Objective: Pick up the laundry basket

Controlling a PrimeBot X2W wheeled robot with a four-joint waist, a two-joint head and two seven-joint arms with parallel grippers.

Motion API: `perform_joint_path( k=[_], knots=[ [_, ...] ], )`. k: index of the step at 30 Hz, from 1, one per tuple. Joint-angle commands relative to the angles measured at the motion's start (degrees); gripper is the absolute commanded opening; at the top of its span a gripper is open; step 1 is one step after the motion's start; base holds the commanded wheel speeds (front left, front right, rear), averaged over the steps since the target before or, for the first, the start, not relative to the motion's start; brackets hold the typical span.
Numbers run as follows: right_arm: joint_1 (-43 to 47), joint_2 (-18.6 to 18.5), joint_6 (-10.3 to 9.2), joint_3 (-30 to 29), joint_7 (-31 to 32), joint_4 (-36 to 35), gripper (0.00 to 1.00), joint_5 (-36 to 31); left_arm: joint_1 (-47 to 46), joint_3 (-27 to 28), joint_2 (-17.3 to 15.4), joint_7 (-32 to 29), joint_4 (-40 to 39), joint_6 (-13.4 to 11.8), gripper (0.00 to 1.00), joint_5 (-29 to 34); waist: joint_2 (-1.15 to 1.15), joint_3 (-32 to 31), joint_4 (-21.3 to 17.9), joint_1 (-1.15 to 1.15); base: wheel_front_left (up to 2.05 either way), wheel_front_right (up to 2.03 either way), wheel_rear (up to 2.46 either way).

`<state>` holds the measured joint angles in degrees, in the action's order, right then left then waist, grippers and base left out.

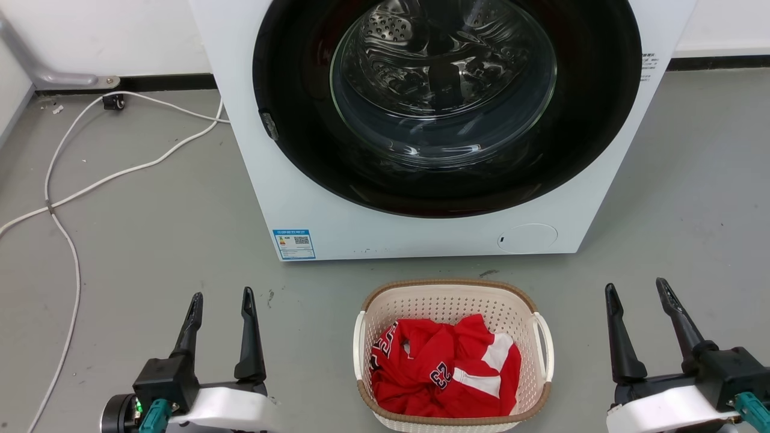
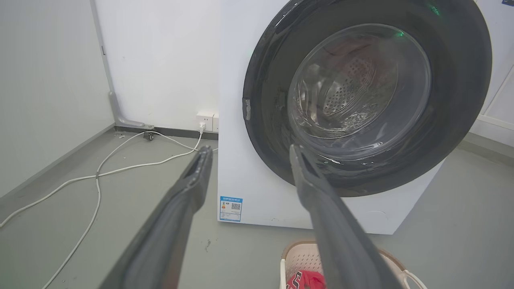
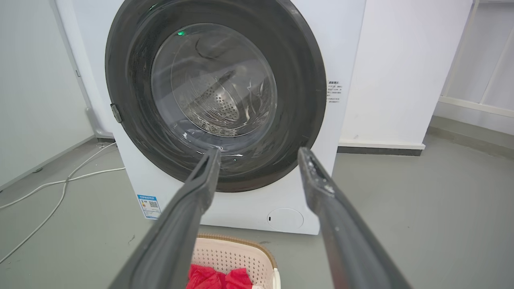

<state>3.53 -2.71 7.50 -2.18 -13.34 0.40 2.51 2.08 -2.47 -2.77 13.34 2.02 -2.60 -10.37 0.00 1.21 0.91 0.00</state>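
Left gripper (image 1: pixel 222 294) and right gripper (image 1: pixel 636 284) at lower corners, jaws wide and empty. Basket (image 1: pixel 449 282) stands lower centre on floor, apart from both. Approach, grasp and lift outstanding.

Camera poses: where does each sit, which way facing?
Head: high, looking forward-down at washing machine and laundry basket; left gripper and right gripper show.
Left wrist: low, left of basket, facing the machine; own open jaws.
Right wrist: low, right of basket, same heading; own open jaws.
Shared: all three see machine and basket.
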Motion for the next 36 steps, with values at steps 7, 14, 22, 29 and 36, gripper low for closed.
perform_joint_path(
  k=[7,14,22,29,36],
  knots=[
    [1.0,-0.3,-0.02,0.0,-1.2,-0.7,1.0,-4.2,0.7,-0.5,-0.2,1.1,-0.6,-0.6,1.0,4.0,0.0,0.1,0.0,0.0,0.0,0.0,0.0],
    [1.4,-0.3,-0.03,-0.1,-1.9,-1.0,1.0,-6.9,1.2,-0.8,-0.2,1.9,-0.6,-1.1,1.0,6.8,0.0,0.2,0.0,0.0,0.0,0.0,0.0],
    [1.4,-0.3,-0.03,-0.3,-1.9,-0.6,1.0,-6.4,1.4,-0.9,-0.2,1.9,-0.3,-1.4,1.0,7.1,0.0,0.2,0.1,0.0,0.0,0.0,0.0],
    [1.3,-0.3,-0.03,-0.4,-1.9,-0.3,1.0,-6.2,1.4,-0.7,-0.2,1.9,-0.1,-1.5,1.0,7.2,0.0,0.2,0.1,0.0,0.0,0.0,0.0],
    [1.3,-0.3,-0.03,-0.3,-1.9,-0.2,1.0,-6.0,1.5,-0.7,-0.2,1.9,0.0,-1.6,1.0,7.2,0.0,0.2,0.0,0.0,0.0,0.0,0.0]
  ],
)
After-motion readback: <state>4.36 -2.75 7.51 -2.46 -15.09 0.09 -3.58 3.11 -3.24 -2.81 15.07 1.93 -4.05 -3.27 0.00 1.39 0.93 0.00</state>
